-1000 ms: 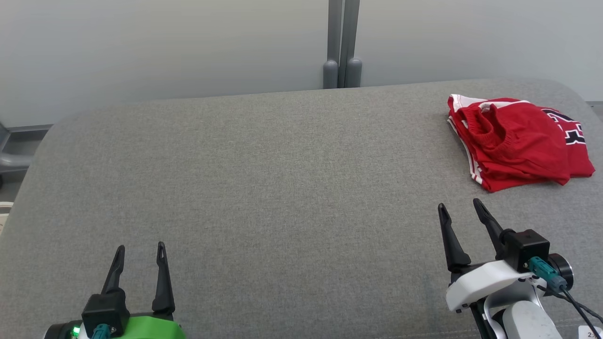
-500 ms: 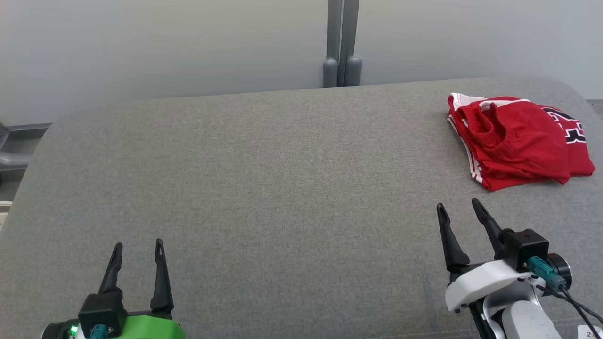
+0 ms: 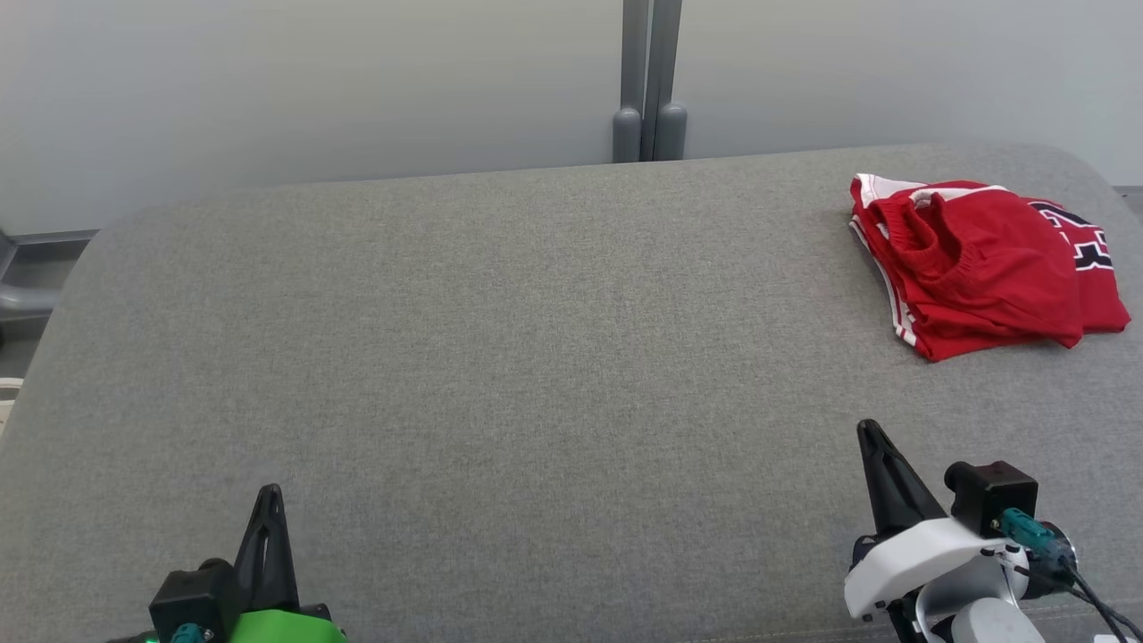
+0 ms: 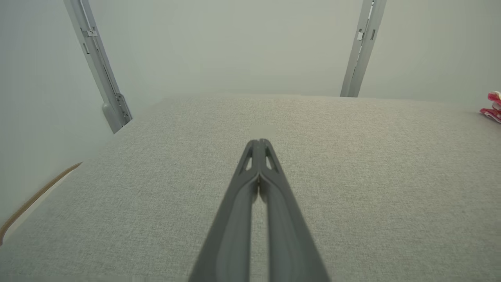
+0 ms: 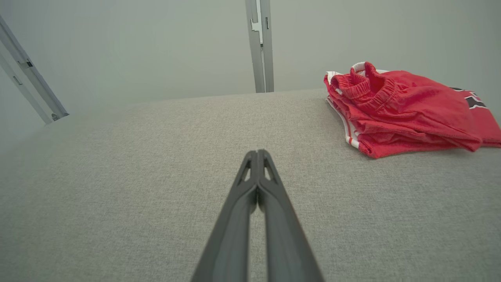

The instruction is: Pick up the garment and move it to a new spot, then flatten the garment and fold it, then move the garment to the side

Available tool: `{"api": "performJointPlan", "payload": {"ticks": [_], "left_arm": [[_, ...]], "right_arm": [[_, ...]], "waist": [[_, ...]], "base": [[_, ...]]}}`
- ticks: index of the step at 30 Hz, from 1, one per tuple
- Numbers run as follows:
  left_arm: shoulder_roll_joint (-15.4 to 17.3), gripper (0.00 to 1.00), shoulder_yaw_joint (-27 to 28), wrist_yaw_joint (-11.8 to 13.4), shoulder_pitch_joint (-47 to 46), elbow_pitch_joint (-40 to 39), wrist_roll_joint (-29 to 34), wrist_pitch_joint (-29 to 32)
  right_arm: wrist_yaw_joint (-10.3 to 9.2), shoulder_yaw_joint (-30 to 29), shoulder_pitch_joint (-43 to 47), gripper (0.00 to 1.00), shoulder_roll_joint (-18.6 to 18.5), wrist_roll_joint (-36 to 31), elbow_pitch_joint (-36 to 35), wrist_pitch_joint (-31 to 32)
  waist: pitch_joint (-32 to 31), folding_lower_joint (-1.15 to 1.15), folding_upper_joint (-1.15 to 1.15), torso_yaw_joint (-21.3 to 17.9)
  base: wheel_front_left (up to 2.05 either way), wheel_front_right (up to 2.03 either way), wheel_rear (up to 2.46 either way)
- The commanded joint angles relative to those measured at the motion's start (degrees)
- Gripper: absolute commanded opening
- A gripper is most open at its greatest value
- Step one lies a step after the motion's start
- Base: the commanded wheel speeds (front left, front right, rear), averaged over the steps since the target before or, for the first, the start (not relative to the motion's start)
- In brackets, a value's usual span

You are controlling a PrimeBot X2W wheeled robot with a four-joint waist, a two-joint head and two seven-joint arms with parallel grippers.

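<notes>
The garment (image 3: 982, 263) is red with white side stripes and black lettering; it lies folded at the far right of the grey padded table (image 3: 536, 357). In the right wrist view the garment (image 5: 403, 109) sits ahead and to the right, and a sliver of the garment (image 4: 492, 106) shows at the right edge of the left wrist view. My right gripper (image 3: 868, 429) is shut and empty near the front right, well short of the cloth; its tips (image 5: 257, 152) meet. My left gripper (image 3: 271, 493) is shut and empty at the front left, tips (image 4: 258, 141) together.
A pale wall with a grey vertical post (image 3: 650, 80) stands behind the table. The table's rounded left edge (image 3: 54, 321) drops off to the floor. Wide bare grey surface lies between the grippers and the garment.
Both grippers have gone from open to shut, with nothing between the fingers. Both have sunk slightly toward the table top. The garment has not moved.
</notes>
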Motion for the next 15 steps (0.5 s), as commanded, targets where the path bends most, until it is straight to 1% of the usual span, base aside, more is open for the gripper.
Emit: {"api": "performJointPlan", "payload": {"ticks": [1, 5, 7, 13, 15], "left_arm": [[0.26, 0.00, 0.70, -0.50, -1.18, -0.52, -3.42, 0.68], [0.14, 0.00, 1.05, -0.98, -1.57, -0.55, -7.98, 1.67], [0.05, 0.00, 1.29, -1.33, -1.85, -0.59, -11.25, 2.37], [-0.12, 0.00, 1.77, -2.01, -2.42, -0.58, -17.43, 3.72], [-0.15, 0.00, 1.86, -2.10, -2.51, -0.57, -18.44, 3.97]], "right_arm": [[0.00, -0.55, -1.20, 0.00, -0.14, 3.56, -0.81, 0.73], [0.00, -0.97, -1.30, 0.00, -0.16, 8.18, -0.94, 1.74], [0.00, -1.26, -1.38, 0.00, -0.18, 11.50, -1.04, 2.44], [0.00, -1.84, -1.60, 0.00, -0.21, 17.76, -1.17, 3.83], [0.00, -1.94, -1.64, 0.00, -0.22, 18.78, -1.19, 4.05]], "waist": [[0.02, 0.00, 0.00, -0.03], [0.06, 0.00, 0.00, -0.07], [0.09, 0.00, 0.00, -0.11], [0.15, 0.00, 0.00, -0.18], [0.16, 0.00, 0.00, -0.19]], "base": [[0.00, 0.00, 0.00], [0.00, 0.00, 0.00], [0.00, 0.00, 0.00], [0.00, 0.00, 0.00], [0.00, 0.00, 0.00]]}}
